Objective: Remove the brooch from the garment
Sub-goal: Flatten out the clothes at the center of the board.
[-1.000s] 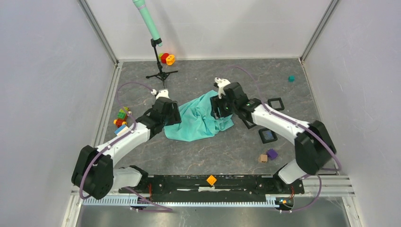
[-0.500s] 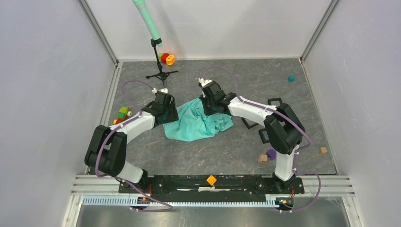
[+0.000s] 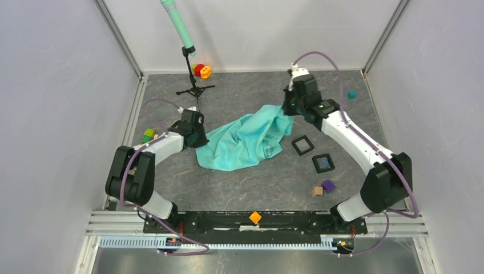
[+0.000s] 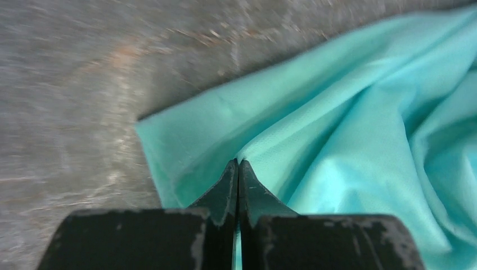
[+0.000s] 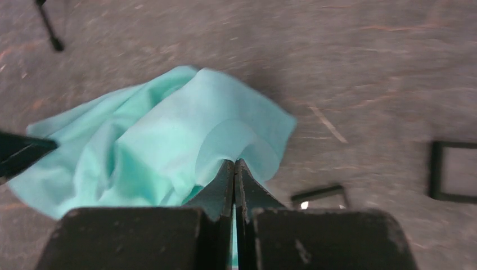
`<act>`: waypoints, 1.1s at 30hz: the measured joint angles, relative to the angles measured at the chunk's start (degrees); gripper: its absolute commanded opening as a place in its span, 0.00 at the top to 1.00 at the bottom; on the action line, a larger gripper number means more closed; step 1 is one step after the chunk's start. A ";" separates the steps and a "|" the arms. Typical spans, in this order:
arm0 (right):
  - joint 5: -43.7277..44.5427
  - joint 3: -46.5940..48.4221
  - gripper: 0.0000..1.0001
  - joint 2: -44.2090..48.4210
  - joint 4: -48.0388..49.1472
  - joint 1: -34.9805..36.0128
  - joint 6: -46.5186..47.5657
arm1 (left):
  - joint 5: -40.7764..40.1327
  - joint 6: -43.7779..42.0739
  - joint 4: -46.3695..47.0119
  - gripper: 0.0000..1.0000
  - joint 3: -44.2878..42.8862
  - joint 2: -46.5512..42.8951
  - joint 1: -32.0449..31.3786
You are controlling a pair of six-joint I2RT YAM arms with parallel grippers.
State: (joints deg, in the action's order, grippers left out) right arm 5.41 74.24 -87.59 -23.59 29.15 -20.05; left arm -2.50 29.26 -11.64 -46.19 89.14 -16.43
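Garment (image 3: 245, 142): crumpled, folds hiding much cloth.
Left pincer (image 4: 238, 164): clenched on garment edge.
Right pincer (image 5: 234, 163): clenched on garment; view blurred.

Soft matt cloth garment (image 3: 245, 142), dull stone-like grey table (image 3: 257, 182) — left claw (image 4: 237, 166) scuffed black.

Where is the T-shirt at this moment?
In the top view the turquoise T-shirt lies mid-table, held by the left gripper at its left edge and the right gripper at its far right corner; a black square frame lies to its right.
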 measured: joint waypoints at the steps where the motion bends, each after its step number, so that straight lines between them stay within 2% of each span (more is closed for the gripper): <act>1: -0.17 0.00 1.00 0.87 -0.39 -1.66 0.07 | -0.04 0.33 0.00 0.98 -0.02 -0.33 0.83; 4: 0.66 0.00 1.00 3.23 -3.04 -5.60 0.28 | -0.39 2.47 0.26 0.98 0.28 -3.08 5.22; 8: 1.20 -0.02 1.00 7.19 -6.12 -7.93 0.42 | -2.97 6.27 2.08 0.98 4.26 -13.64 12.02; 12: 0.98 0.55 1.00 9.77 -7.43 -10.84 0.85 | -4.87 8.55 1.92 0.98 5.31 -23.43 12.83; 15: -0.59 4.31 1.00 8.81 -9.38 -12.94 1.36 | -5.62 8.74 -1.01 0.98 3.19 -26.91 12.63; 20: -4.42 15.91 1.00 5.40 -11.58 -14.05 1.99 | -6.60 8.63 -9.86 0.98 -9.70 -27.21 13.62; 27: -8.98 32.04 1.00 3.72 -12.37 -14.16 2.54 | -7.69 5.22 -18.82 0.98 -32.94 -26.21 13.84; 30: -11.96 31.91 1.00 6.08 -11.10 -14.27 2.91 | -8.50 3.08 -22.93 0.98 -38.84 -26.99 13.94; 33: -16.44 25.59 1.00 11.32 -9.09 -14.27 3.21 | -9.05 0.63 -27.39 0.98 -41.24 -29.20 14.10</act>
State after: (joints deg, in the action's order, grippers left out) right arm -11.03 99.83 -76.27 -32.69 14.87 -16.84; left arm -11.55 29.89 -39.03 -87.44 59.94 -2.33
